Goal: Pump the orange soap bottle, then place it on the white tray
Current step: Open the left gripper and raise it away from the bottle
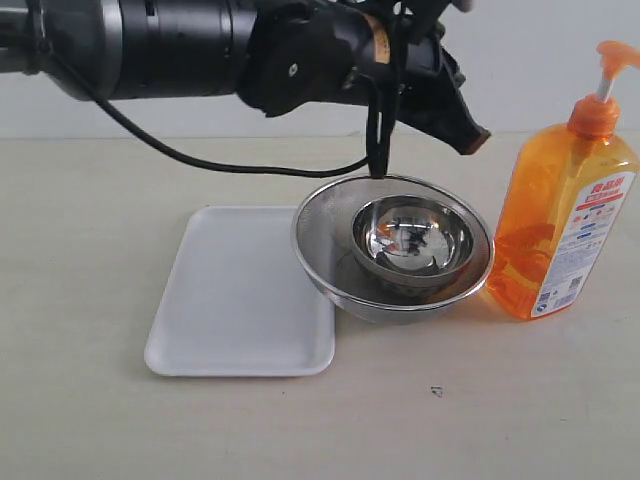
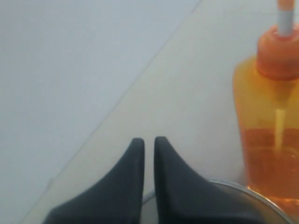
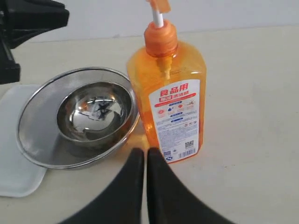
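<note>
Jaws of both arms closed, empty; orange soap bottle (image 1: 552,215) untouched.

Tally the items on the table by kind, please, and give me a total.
Clear rectangular plastic orange soap bottle: 1
Flat white rectangular tray: 1
Round steel bowls: 2, large outer bowl and small inner bowl nested in it
Total: 4

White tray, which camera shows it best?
The exterior view: nearly the whole white tray shows, only one corner hidden by the outer steel bowl. The right wrist view catches one end; the left wrist view, none.
</note>
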Robot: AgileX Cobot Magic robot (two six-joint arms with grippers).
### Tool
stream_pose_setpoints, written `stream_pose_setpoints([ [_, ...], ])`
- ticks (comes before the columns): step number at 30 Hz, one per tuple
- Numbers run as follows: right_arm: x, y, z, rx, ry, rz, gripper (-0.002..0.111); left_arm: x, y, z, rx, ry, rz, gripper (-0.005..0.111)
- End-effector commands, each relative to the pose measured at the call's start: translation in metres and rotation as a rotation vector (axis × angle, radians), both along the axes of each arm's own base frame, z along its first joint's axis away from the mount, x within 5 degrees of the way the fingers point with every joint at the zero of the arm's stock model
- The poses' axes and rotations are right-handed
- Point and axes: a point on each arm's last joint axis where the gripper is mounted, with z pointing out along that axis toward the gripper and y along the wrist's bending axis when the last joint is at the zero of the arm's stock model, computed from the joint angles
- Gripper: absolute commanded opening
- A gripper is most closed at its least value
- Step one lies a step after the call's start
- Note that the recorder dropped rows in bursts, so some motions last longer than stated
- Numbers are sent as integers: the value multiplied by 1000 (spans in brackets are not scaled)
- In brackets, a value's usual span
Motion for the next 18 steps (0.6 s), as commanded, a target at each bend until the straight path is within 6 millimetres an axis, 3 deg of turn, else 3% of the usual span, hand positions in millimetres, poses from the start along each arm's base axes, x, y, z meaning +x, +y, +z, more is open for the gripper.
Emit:
stream_pose_setpoints([
  [1, 29, -1, -8, -18, 12, -24, 0, 16, 13, -6, -134, -42, 34, 5],
  [4, 41, -2, -21, -45, 15, -33, 0, 32, 21, -24, -202, 32, 101, 5],
  [10, 41, -9, -50, -30, -121, -128, 0, 45, 19, -50, -306, 91, 117, 5],
  [18, 43, -14, -75, 5, -164, -204, 0, 41, 3, -71, -504, 173, -168, 5],
])
